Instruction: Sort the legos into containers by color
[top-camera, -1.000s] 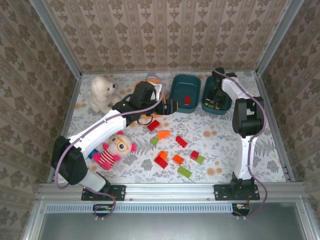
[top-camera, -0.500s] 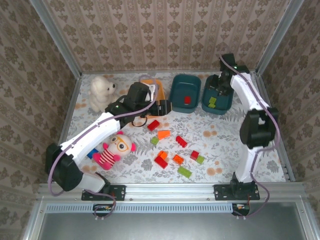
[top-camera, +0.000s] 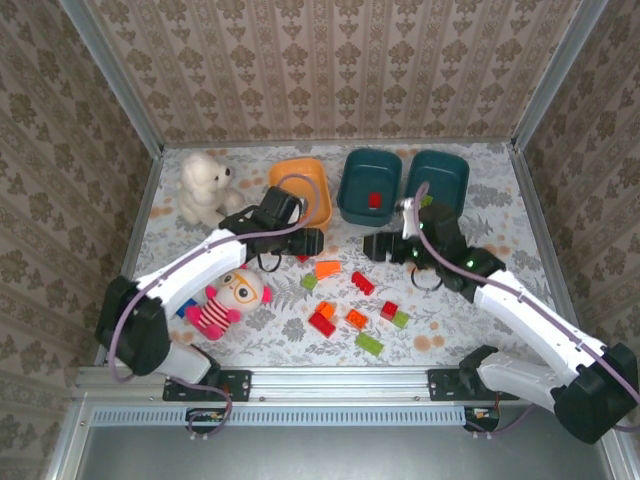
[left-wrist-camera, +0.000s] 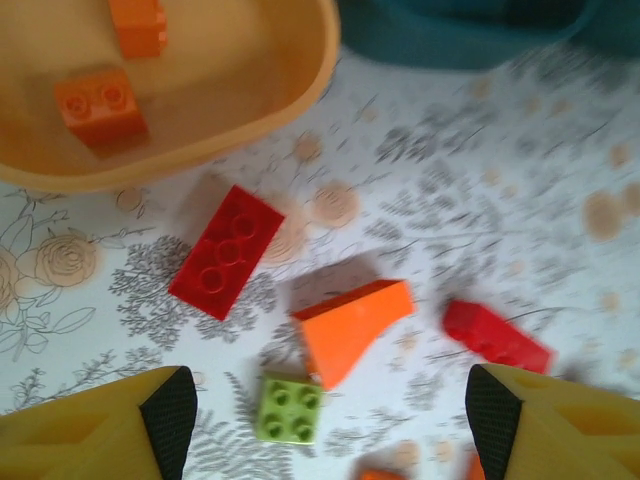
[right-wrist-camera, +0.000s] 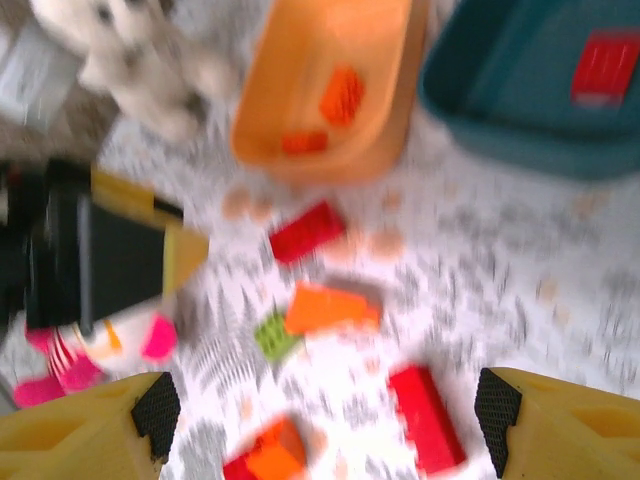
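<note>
The right arm (top-camera: 520, 300) is making the biggest move. A second ago its claw was down inside the far-right teal tub (top-camera: 448, 178), and now it is swinging back over the middle of the table (top-camera: 545, 240). The right gripper (top-camera: 385, 245) is hanging with its jaws spread and nothing between them (a light green piece was lying in that tub half a second back, so a drop-off is looking done). The left arm (top-camera: 190, 275) is pulling back too, off the orange tub (top-camera: 298, 162), and the left gripper (left-wrist-camera: 330, 418) is hovering released and empty above the loose pieces.

The orange tub is holding two orange bricks (left-wrist-camera: 100, 108), and the middle teal tub (top-camera: 348, 190) is holding one red piece (top-camera: 375, 199). Most of the legos (top-camera: 357, 318) are lying on the table between the arms. A long red brick (left-wrist-camera: 225, 250) is sitting just beside the orange tub's rim, an orange wedge (left-wrist-camera: 352, 328) near it, and a small green brick (left-wrist-camera: 290, 405) just beside the wedge. Both claws are coming free for fresh picks, and the sorting is looking well short of halfway.
</note>
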